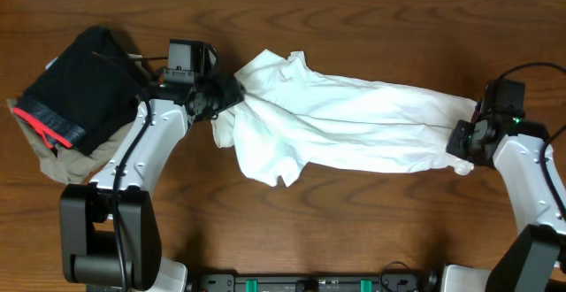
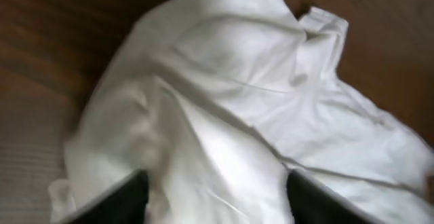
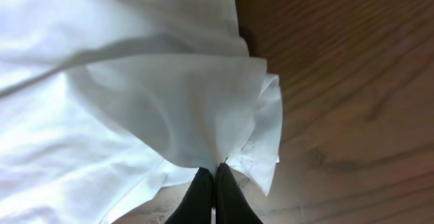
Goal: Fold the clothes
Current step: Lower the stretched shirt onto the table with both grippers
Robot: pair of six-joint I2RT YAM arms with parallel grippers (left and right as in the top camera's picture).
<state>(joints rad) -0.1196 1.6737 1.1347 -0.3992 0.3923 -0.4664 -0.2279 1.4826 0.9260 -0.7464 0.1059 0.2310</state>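
Fold barely begun, by my reading. The white short-sleeved T-shirt (image 1: 354,119) lies rumpled, stretched from upper left of centre to the right gripper on the brown wooden table (image 1: 354,248). No neat fold shows; all folding is left.

Left gripper (image 1: 219,97) sits at the shirt's bunched left end, arm reaching up from lower left. Its fingers (image 2: 129,197) are spread, with cloth between them but not pinched.

Right gripper (image 3: 215,173) is at the right end, fingers pressed together, pinching the cloth's edge.

Folded black garment with red-pink band (image 1: 75,84) sits upper left, apart.
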